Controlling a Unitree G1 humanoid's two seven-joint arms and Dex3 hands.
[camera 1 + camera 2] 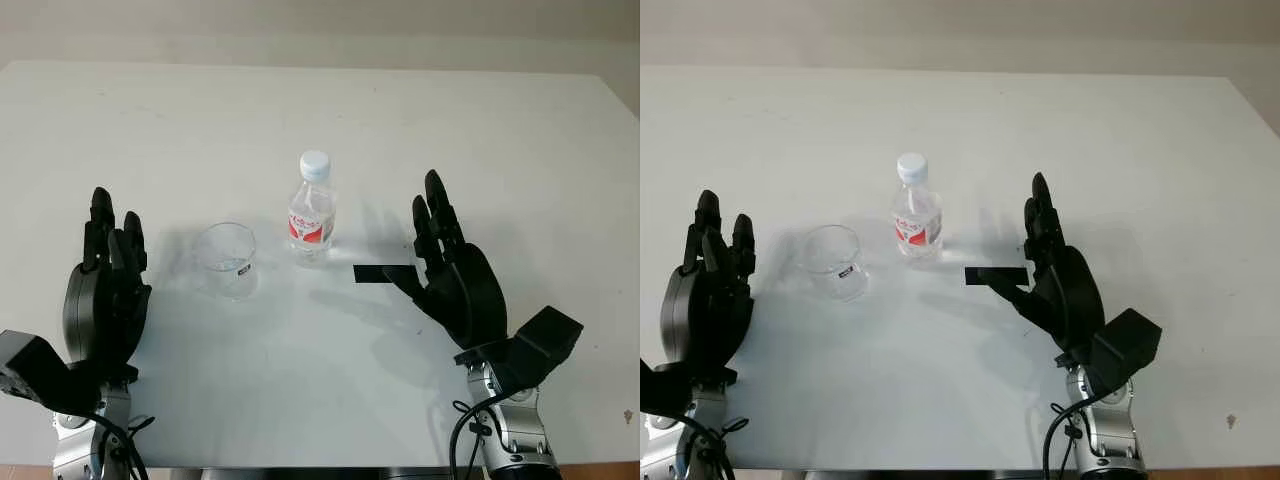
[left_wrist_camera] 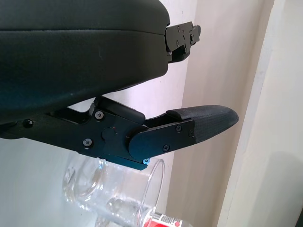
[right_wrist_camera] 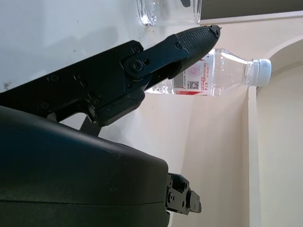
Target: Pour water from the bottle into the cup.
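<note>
The small clear water bottle [image 1: 312, 210] stands upright near the middle of the white desk [image 1: 500, 130], its white cap [image 1: 315, 163] on and a red label around its body. Just to the bottle's left, apart from it, stands the clear plastic cup [image 1: 227, 259], upright and seemingly empty. The right hand [image 1: 452, 275] hovers to the right of the bottle, a gap between them, fingers [image 1: 432, 215] wide and holding nothing, palm turned toward the bottle. The left hand [image 1: 105, 285] hangs to the left of the cup, farther from the bottle, also open and empty.

The cap looks closed, so tilting the bottle as it stands would likely pour nothing. The bottle is light and narrow: a sideways approach that nudges it before the fingers close could topple it into the cup. The thin cup could slide or tip if the left hand brushes it.
</note>
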